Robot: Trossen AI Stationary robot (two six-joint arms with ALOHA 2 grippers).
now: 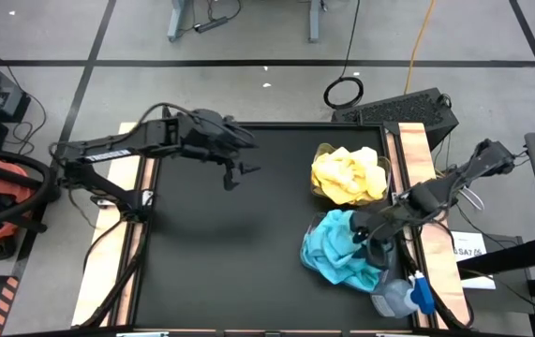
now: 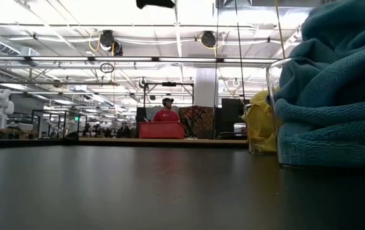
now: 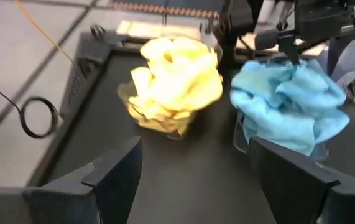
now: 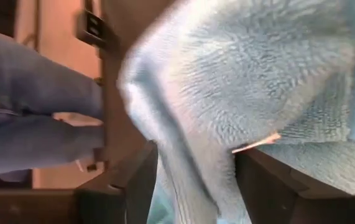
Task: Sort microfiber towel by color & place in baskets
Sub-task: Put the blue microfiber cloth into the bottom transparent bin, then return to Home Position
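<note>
Bright yellow towels (image 1: 349, 174) are heaped in one clear bin (image 3: 126, 99) on the table's far right. Teal towels (image 1: 340, 248) are heaped in the other clear bin (image 2: 273, 80), nearer on the right. In the low view the teal heap (image 2: 335, 89) rises above its bin's rim, with the yellow heap (image 2: 262, 121) behind it. My left gripper (image 1: 234, 175) hangs open above the bare mat, left of the bins, and faces them (image 3: 196, 158). My right gripper (image 1: 372, 245) is at the teal heap's right side, with teal cloth between its fingers (image 4: 196, 180). My right gripper has a thick fold of a teal towel (image 4: 186, 155) between its two fingers, one finger (image 4: 133, 186) on each side of it. It comes at the heap slanting down from the table's right. The towel lies on the teal heap in the bin.
A grey bottle with a blue cap (image 1: 403, 298) lies on the mat just near of the teal bin. A black box (image 1: 408, 108) sits beyond the far right corner. Wooden rails (image 1: 417, 150) flank the black mat (image 1: 220, 262), whose left and middle are bare. A person in red (image 2: 166, 114) stands far off.
</note>
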